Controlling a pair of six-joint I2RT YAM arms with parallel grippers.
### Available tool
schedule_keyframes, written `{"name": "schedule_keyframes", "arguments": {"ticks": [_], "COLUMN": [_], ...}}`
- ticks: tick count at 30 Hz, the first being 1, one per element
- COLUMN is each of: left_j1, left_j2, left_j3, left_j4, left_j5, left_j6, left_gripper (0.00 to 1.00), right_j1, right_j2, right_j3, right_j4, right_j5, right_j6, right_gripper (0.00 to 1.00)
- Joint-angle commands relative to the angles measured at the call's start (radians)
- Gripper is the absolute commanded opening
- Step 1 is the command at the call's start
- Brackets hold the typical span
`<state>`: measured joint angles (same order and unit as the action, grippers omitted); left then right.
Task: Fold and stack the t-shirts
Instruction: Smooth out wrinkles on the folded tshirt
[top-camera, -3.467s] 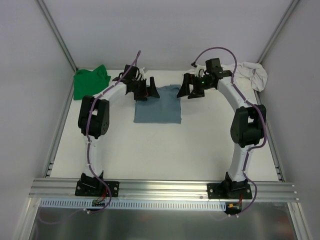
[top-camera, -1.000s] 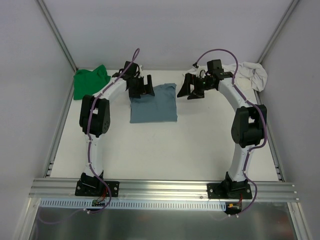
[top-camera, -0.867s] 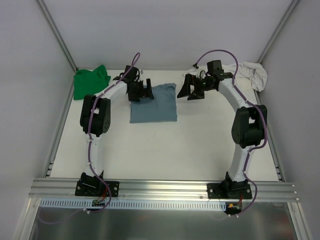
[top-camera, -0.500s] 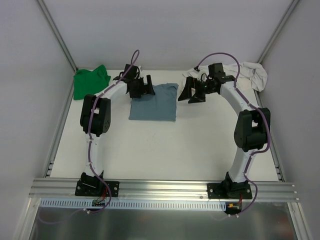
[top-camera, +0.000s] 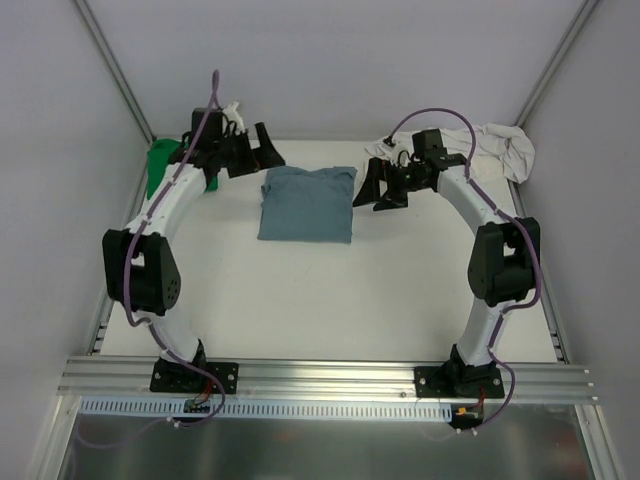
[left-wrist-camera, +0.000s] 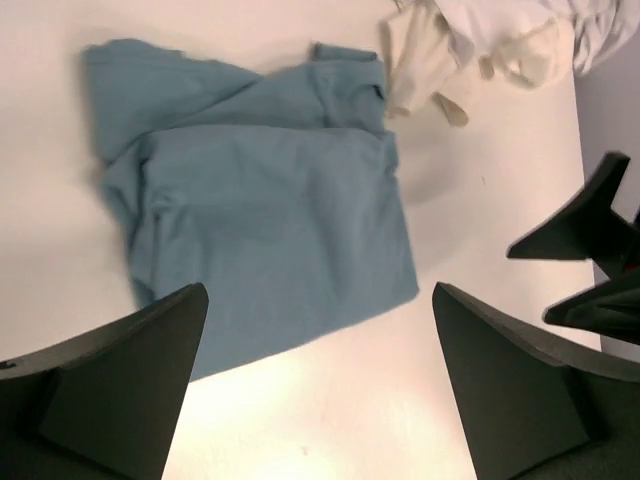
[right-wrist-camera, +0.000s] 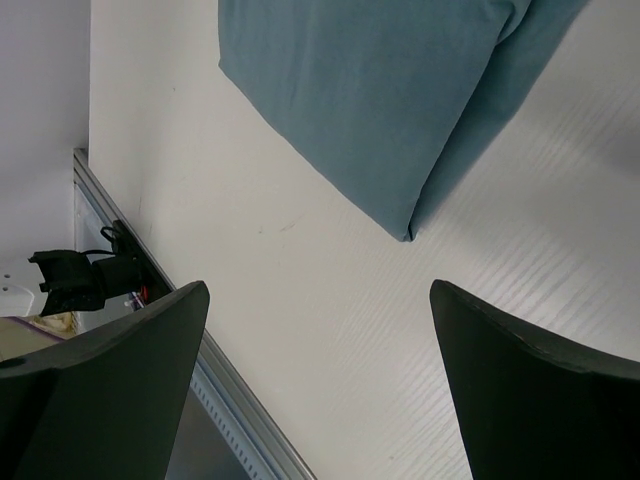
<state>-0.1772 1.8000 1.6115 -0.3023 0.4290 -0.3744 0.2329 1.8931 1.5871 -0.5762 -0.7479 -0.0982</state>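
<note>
Blue shirt (top-camera: 307, 205) lies folded in the middle of the table (top-camera: 330, 295) — 1 of 3 done, I think. Green shirt (top-camera: 157, 166) (half hidden) & cream shirt (top-camera: 505, 150) sit bunched at the back corners, not folded yet. Both the left gripper (top-camera: 256, 152) and right gripper (top-camera: 375, 190) gape wide, holding nothing.

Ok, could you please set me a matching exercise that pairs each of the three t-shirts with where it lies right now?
1. blue t-shirt
2. green t-shirt
3. cream t-shirt

A. bunched up in the far right corner
B. laid flat in the middle
C. far left corner, partly hidden by the left arm

Pairs: 1-B, 2-C, 3-A
</note>
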Motion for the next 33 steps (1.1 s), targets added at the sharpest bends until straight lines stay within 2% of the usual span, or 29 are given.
{"name": "schedule_keyframes", "arguments": {"ticks": [1,4,8,15,25,32,33], "left_j1": [0.137,0.217,0.249,0.249,0.248,0.182,0.147], "left_j2": [-0.063,-0.041,0.100,0.257,0.354,0.424,0.429], "left_j3": [-0.273,-0.445,-0.466,-0.360,-0.303,-0.262,-0.246], "left_j4": [0.003,0.126,0.178,0.170,0.155,0.195,0.189], "left_j5": [0.108,0.273,0.373,0.404,0.378,0.379,0.378], "left_j6": [-0.027,-0.106,-0.127,-0.136,-0.126,-0.176,-0.179], "left_gripper": [0.99,0.97,0.93,0.92,0.92,0.92,0.92], "right_j1": [0.006,0.006,0.006,0.016,0.023,0.042,0.043], "right_j2": [-0.091,-0.104,-0.114,-0.118,-0.117,-0.088,-0.085], "right_j3": [-0.024,-0.038,-0.050,-0.072,-0.053,-0.007,0.000], "right_j4": [0.003,-0.004,-0.010,-0.020,-0.068,-0.113,-0.119], "right_j5": [-0.004,-0.001,0.002,0.019,0.053,0.074,0.076], "right_j6": [-0.032,-0.037,-0.032,-0.037,-0.061,-0.077,-0.078], "right_gripper": [0.99,1.00,1.00,1.00,1.00,0.99,0.99]}}
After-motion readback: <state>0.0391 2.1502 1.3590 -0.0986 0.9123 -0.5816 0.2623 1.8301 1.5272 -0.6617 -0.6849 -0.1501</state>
